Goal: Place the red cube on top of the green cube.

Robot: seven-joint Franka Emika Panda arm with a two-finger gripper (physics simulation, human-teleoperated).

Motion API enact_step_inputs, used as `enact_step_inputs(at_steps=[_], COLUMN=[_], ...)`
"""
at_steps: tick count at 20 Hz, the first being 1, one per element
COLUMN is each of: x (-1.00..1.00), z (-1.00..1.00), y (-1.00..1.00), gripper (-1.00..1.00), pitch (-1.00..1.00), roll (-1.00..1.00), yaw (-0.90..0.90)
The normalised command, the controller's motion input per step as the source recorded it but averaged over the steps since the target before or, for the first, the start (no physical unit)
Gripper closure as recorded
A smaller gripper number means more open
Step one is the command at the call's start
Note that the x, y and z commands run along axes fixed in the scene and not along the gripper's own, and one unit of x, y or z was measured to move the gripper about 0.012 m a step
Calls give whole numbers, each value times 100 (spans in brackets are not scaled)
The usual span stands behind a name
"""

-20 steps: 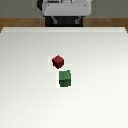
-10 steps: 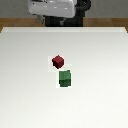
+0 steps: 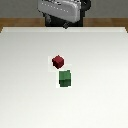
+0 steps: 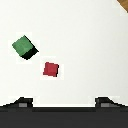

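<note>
Since a second ago the arm's head has moved towards the exterior view's right along the far edge of the table (image 3: 20, 75), while both cubes lie exactly where they lay.

In the exterior view, the red cube (image 3: 58, 61) sits on the white table near its middle, turned a little on its corner. The green cube (image 3: 65, 78) rests just beside it, nearer the camera and slightly to the exterior view's right; their corners come close, but I cannot tell whether they touch. The gripper (image 3: 64, 23) hangs high at the far side, well apart from both cubes. By my judgement the task is at its very start: nothing is gripped, nothing lifted, nothing stacked. The whole of it remains: reaching the red cube, closing on it, raising it and setting it on the green one.

In the wrist view, the red cube (image 4: 51, 69) shows roughly central below the camera, and the green cube (image 4: 24, 46) lies off to one side, with a clear strip of table between them here. Two dark fingertips (image 4: 22, 102) poke into the picture with a wide gap between them: the jaws are spread wide and hold nothing, touching neither cube nor table as far as can be seen.
</note>
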Motion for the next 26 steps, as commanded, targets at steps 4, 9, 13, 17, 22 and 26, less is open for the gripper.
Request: enact_step_inputs(at_steps=[4, 9, 13, 17, 22, 26], x=[75, 0, 0, 25, 60, 0], z=[0, -40, -75, 0, -20, 0], y=[0, 0, -6, 0, 0, -25], gripper=[-100, -100, -100, -100, -100, -100], pitch=[0, 0, 0, 0, 0, 0], roll=[0, 0, 0, 0, 0, 0], yaw=[0, 0, 0, 0, 0, 0])
